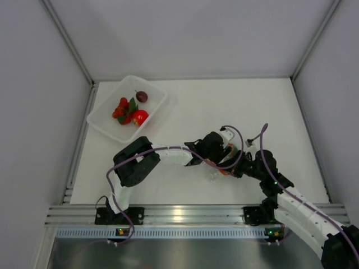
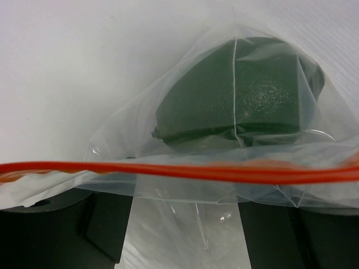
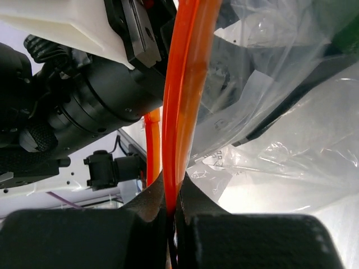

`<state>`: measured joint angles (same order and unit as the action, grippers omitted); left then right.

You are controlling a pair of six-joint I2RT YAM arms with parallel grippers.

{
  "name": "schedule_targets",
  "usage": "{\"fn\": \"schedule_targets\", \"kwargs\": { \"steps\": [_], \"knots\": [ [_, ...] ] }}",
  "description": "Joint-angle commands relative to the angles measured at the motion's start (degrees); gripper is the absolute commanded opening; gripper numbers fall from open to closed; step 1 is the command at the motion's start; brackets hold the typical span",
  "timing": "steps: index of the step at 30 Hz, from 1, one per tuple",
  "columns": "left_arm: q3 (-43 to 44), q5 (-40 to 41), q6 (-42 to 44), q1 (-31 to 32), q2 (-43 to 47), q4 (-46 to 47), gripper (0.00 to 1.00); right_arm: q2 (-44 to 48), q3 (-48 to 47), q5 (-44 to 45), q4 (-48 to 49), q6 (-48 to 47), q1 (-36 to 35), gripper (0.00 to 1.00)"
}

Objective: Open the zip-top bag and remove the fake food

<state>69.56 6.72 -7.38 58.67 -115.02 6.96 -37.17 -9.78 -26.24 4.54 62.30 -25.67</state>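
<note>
At the far left of the white tabletop [image 1: 235, 106] stands a rigid translucent rectangular tub [image 1: 106, 124]. It holds three pieces of plastic toy food: a cluster of little red balls with green leaves [image 1: 122, 107] on the left, a red tomato [image 1: 140, 116] just beside it, and a dark maroon ball [image 1: 142, 96] toward the far side.

The left arm reaches right toward the near middle of the table, where both grippers meet. The left gripper [image 1: 217, 152] sits at the small clear, crinkly zip-top bag [image 1: 212, 175]. In the left wrist view its two dark fingers [image 2: 106, 224] stand apart, and loose film of the bag [image 2: 185, 193] lies across the gap between them. The thin orange-red zip strip [image 2: 179, 171] runs from side to side just beyond the fingertips. Beyond the strip, a dark green ball [image 2: 247, 92] lies inside the bag, seen through the plastic.

The right gripper [image 1: 238, 168] comes in from the right. The right wrist view shows its jaws pressed together on the zip strip [image 3: 182, 101], which rises between the black fingers [image 3: 224, 235]. Crumpled bag film [image 3: 280, 140] spreads to the right of the strip, and the left gripper's body is to the left.
</note>
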Motion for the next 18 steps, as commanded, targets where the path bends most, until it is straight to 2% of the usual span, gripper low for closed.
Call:
{"fn": "schedule_targets", "kwargs": {
  "steps": [1, 5, 9, 14, 18],
  "knots": [
    [3.2, -2.2, -1.1, -0.2, -0.6, 8.5, 0.74, 0.5, 0.4, -5.8, 4.9, 0.6, -0.1, 0.0],
    [2.8, -2.2, -2.1, -0.2, 0.1, 8.8, 0.69, 1.7, -2.2, -2.9, -0.3, -2.2, -0.1, 0.0],
    [-2.7, 3.9, -0.7, -0.2, 4.4, 8.7, 0.69, 4.6, -8.8, 4.7, -15.6, -10.4, 0.0, 0.0],
    [-8.1, 8.8, 1.0, -0.6, 12.9, 2.1, 0.65, 7.8, -10.7, 9.5, -18.1, -9.4, 0.0, 0.0],
    [-8.5, 13.3, 1.0, -0.7, 16.8, -6.8, 0.63, 12.0, -8.1, 12.6, -16.4, -3.2, -0.1, 0.0]
  ]
}}
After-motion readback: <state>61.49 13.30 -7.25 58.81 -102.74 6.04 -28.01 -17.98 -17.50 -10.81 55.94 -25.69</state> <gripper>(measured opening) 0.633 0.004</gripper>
